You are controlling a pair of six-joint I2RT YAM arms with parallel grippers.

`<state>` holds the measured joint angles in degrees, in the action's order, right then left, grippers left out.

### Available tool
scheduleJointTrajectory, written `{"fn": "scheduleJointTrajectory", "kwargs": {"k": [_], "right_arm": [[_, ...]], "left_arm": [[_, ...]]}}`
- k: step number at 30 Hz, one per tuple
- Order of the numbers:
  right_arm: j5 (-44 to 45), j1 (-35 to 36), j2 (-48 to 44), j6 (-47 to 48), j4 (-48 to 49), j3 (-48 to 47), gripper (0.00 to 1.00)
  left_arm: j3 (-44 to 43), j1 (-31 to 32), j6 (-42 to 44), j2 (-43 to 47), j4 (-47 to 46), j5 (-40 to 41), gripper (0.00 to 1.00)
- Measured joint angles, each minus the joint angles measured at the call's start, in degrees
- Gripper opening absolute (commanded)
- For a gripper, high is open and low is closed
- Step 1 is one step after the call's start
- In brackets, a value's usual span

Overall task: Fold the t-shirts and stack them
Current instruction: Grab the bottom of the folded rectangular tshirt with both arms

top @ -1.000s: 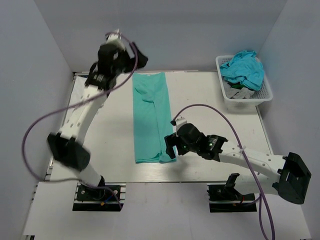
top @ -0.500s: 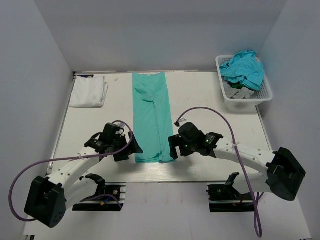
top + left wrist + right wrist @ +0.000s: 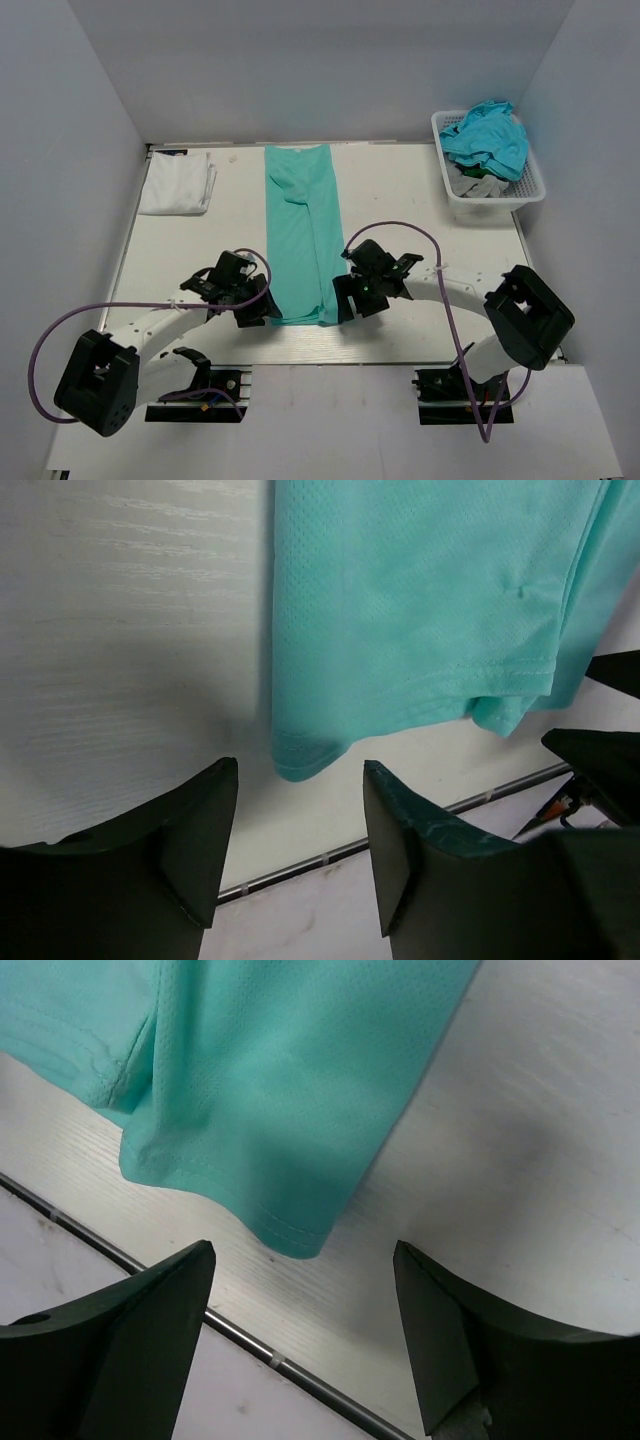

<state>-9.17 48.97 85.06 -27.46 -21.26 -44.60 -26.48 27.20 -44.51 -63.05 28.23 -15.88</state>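
– Mint-green t-shirt (image 3: 303, 235), where does it lie at this moment?
– It lies flat on the table (image 3: 420, 200), folded into one long narrow band. The band runs from the far edge almost to the front edge, a little left of the middle.
– And the left gripper (image 3: 298, 775)?
– It is low at the near left corner of the band. Its jaws stand apart and it grasps nothing. In the left wrist view the hem corner shows just in the gap between the two fingers.
– Do the fingers touch the cloth?
– That I cannot tell.
– And the right gripper (image 3: 304, 1255)?
– It is at the near right corner, in the same manner. The jaws are wide apart, nothing is grasped, and the hem corner shows between the fingers in the right wrist view.
– Where are the other shirts?
– A white t-shirt (image 3: 177, 183) lies folded at the far left corner of the table, well apart from the green one. A turquoise-blue t-shirt (image 3: 487, 135) is heaped in the white basket (image 3: 495, 206) at the far right, and a grey t-shirt (image 3: 478, 185) shows at its near side.
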Motion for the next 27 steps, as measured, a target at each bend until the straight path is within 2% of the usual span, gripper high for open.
{"fn": "scheduleJointTrajectory", "kwargs": {"k": [5,6,8,13,15,21,24,25,27], "right_arm": [[-2.14,-0.37,0.66,-0.13,0.20,-0.11,0.73],[-2.23,-0.44,0.66,-0.17,0.20,-0.11,0.67],[-2.56,-0.52,0.68,-0.22,0.26,-0.11,0.65],[-2.67,-0.79,1.55,-0.37,0.42,-0.11,0.53],[-3.02,-0.87,2.38,-0.42,0.42,-0.22,0.52],[-3.39,-1.03,4.57,-0.17,0.66,-2.27,0.50],[-2.91,-1.11,5.46,0.87,1.11,-3.04,0.32],[-2.78,-1.14,5.77,1.05,1.22,-3.21,0.15],[-2.60,-1.18,6.10,1.49,1.49,-3.34,0.08]], "left_arm": [[1.46,0.20,-0.15,-1.27,-2.03,0.22,0.45],[1.60,0.17,-0.31,-1.73,-2.60,-0.13,0.42],[1.73,0.31,-0.33,-2.56,-3.74,-0.22,0.34],[1.88,0.33,-0.44,-3.19,-4.37,-0.02,0.20],[2.10,0.37,-0.46,-3.19,-4.57,0.02,0.15],[2.27,0.74,-0.33,-3.23,-5.44,-0.09,0.13],[2.40,0.74,-0.42,-3.23,-5.86,-0.33,0.09],[2.40,0.74,-0.42,-3.23,-5.92,-0.44,0.08],[2.43,0.74,-0.52,-3.17,-5.99,-0.52,0.01]]}}
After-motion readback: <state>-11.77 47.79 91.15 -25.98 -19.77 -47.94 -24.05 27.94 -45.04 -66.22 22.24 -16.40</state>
